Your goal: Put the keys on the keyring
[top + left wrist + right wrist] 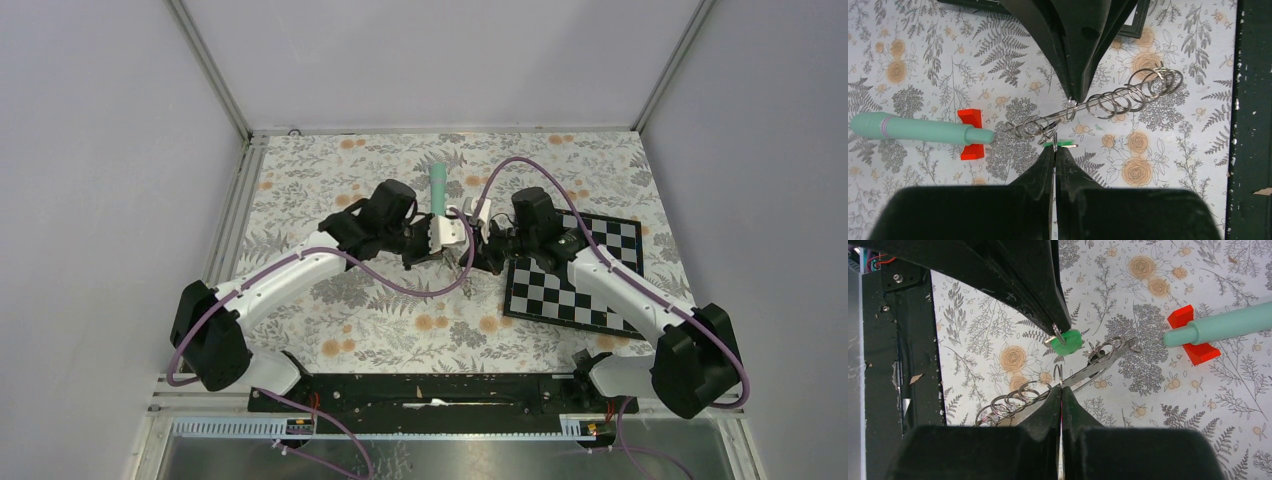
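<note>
My left gripper (1054, 148) is shut on the thin wire ring of a small key with a green head (1064, 145), which sticks out at the fingertips. The same key (1068, 341) shows in the right wrist view, under the left fingers coming in from the top. The keyring (1100, 363) is a flat grey metal loop carrying a chain of several wire rings (1128, 95). It hangs above the floral table between the two grippers. My right gripper (1060, 388) is shut on one thin wire ring of it. In the top view both grippers (466, 240) meet tip to tip at the table's middle.
A teal cone-shaped stick (918, 128) with a red base (971, 134) lies just beyond the grippers, also seen from above as the teal stick (438, 188). A checkerboard (575, 280) lies under the right arm. A dark rail (903, 340) runs along the near edge.
</note>
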`<state>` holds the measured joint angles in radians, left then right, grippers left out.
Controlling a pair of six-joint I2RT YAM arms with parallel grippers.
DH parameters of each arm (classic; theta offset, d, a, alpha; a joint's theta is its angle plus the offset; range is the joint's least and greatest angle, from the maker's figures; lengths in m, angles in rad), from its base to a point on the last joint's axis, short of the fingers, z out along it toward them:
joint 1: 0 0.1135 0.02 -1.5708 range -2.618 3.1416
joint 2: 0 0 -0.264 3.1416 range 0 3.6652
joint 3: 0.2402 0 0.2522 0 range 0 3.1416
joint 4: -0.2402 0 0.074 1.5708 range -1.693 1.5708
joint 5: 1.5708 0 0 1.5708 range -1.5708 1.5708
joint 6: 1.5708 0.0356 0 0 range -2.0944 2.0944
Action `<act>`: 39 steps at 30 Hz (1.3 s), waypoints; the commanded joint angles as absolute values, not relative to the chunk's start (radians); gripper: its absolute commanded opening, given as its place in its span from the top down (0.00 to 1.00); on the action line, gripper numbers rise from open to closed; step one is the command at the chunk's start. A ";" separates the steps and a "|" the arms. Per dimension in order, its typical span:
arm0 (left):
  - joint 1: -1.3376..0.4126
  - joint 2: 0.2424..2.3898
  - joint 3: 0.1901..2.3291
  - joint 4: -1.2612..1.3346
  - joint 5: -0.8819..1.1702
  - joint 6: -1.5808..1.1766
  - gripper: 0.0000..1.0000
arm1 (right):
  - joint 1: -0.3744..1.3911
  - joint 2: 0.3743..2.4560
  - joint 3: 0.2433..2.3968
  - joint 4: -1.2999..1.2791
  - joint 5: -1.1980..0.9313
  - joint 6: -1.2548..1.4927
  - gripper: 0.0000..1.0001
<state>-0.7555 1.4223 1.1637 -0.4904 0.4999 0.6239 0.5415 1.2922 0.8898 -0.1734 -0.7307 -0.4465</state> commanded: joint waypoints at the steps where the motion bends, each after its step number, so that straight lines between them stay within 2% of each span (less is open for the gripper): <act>1: -0.846 1.434 1.216 -0.430 0.438 0.653 1.00 | 0.573 1.318 0.906 -0.102 -0.743 -0.416 1.00; 23: -0.840 1.389 1.155 -0.461 0.458 0.833 1.00 | 0.502 1.315 0.891 -0.057 -0.818 -0.342 1.00; 39: -0.920 1.444 1.236 -0.463 0.158 0.737 1.00 | 0.501 1.346 0.904 -0.041 -0.800 -0.288 1.00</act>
<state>-0.9070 1.4372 1.1801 -0.5045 0.2581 0.7799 0.5034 1.3453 0.8810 -0.0925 -0.7799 -0.3130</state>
